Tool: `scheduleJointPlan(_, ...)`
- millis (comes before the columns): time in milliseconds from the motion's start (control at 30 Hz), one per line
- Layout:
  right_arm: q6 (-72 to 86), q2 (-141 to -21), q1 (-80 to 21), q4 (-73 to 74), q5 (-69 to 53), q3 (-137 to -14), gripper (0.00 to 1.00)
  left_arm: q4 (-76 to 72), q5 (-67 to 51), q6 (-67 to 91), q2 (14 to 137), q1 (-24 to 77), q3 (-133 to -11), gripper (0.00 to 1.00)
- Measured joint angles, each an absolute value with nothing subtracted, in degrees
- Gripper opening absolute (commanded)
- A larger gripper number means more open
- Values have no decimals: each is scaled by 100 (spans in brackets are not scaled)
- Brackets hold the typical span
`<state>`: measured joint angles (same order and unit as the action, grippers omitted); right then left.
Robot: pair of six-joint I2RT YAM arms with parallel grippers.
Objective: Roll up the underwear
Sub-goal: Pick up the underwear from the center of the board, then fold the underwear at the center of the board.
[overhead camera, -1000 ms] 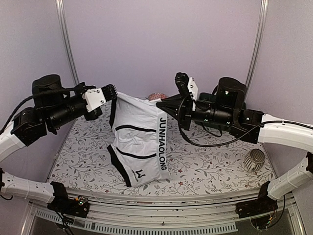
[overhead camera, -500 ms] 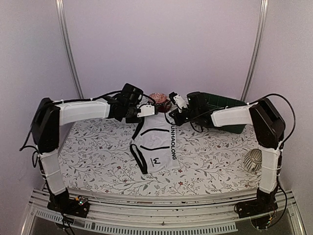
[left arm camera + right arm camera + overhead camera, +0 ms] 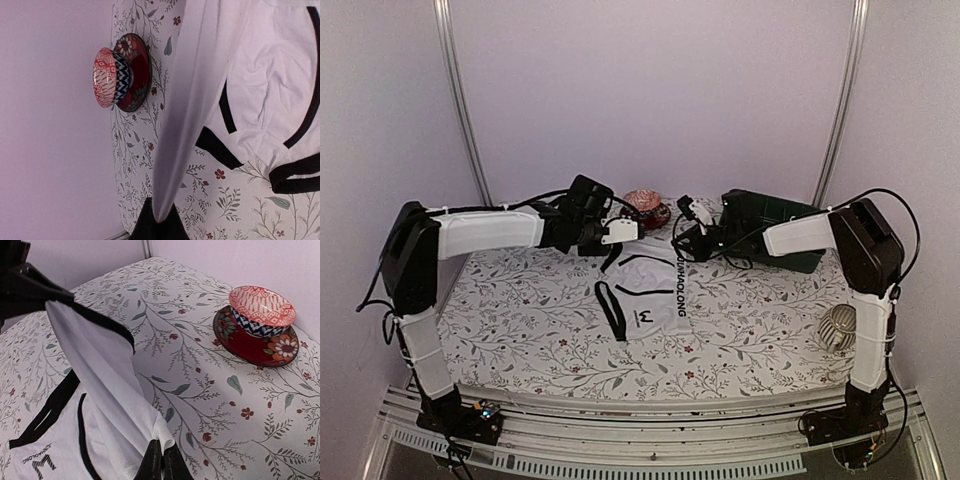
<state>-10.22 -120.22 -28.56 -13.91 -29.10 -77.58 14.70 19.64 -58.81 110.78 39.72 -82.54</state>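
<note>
1. Underwear (image 3: 650, 300): white briefs with black trim, top edge lifted at the far middle of the flowered table (image 3: 510, 300), lower part lying flat on it.
2. Both pincers are clamped on that raised edge, the left gripper (image 3: 625, 238) at one corner and the right gripper (image 3: 682, 238) at the other.
3. A red patterned bowl (image 3: 262, 307) sits on a flowered plate (image 3: 250, 352) by the back wall.
4. Small black print on the cloth reads JUNHAOLONG.

Left arm (image 3: 485, 228) and right arm (image 3: 800, 235) are cased white, jointed black; black cables (image 3: 542, 196) are looped behind left claw (image 3: 638, 228) and right claw (image 3: 678, 240).
</note>
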Motion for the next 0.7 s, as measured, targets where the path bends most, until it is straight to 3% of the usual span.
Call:
scheduleJointPlan(233,-1317,-11030,-2875,-1509,-3828,-6737,2,1527,1433,-5911,9760,4316,-7356,0)
scheduleJointPlan(700,-1900,-10062,-3083,-840,-4447,-5586,4,2228,910,-5544,9673,4941,-6292,0)
